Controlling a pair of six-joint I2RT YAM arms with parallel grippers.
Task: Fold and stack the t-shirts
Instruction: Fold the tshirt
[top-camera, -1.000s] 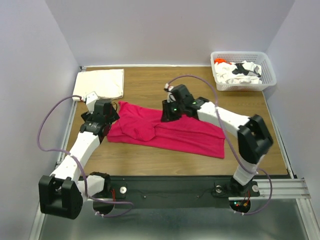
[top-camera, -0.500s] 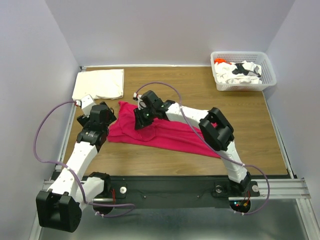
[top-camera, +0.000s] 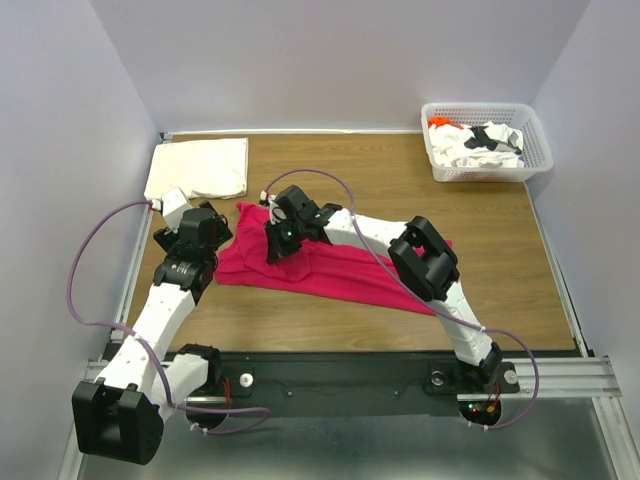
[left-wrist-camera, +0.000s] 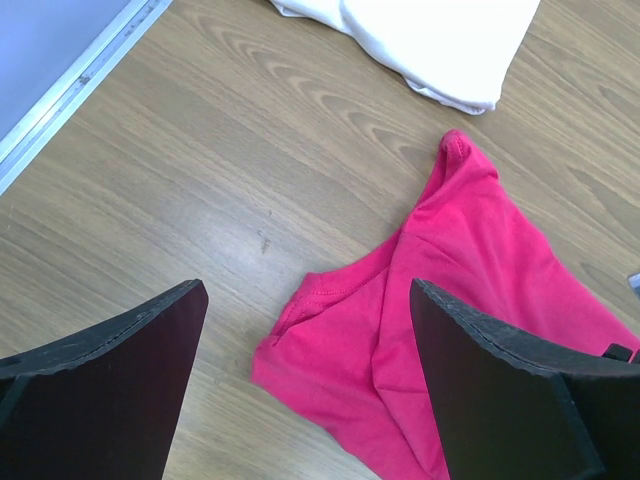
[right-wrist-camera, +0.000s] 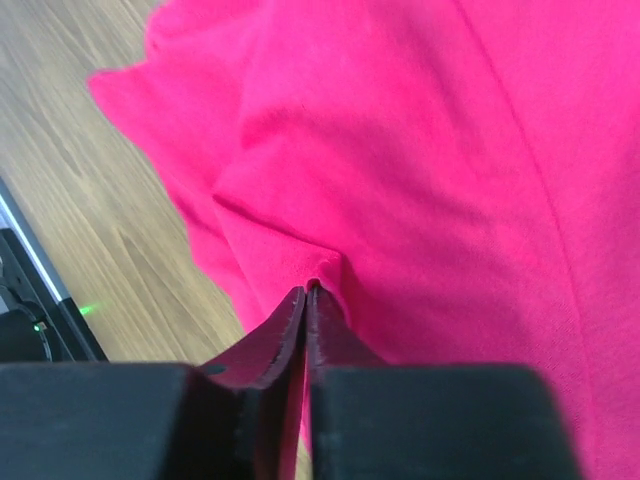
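The magenta t-shirt (top-camera: 340, 276) lies left of centre, mid-fold: right gripper (right-wrist-camera: 308, 292) clenched on a ridge of its cloth, left gripper (left-wrist-camera: 305, 310) agape over its left edge; next, probably, lay that fold flat.

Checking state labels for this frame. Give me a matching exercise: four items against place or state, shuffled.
Column one:
1 left gripper
2 right gripper
3 cream t-shirt
4 basket

Column two:
A far right corner of the table
B shut on the magenta t-shirt
C open
D folded, far left corner

Pairs: 1-C, 2-B, 3-D, 4-A
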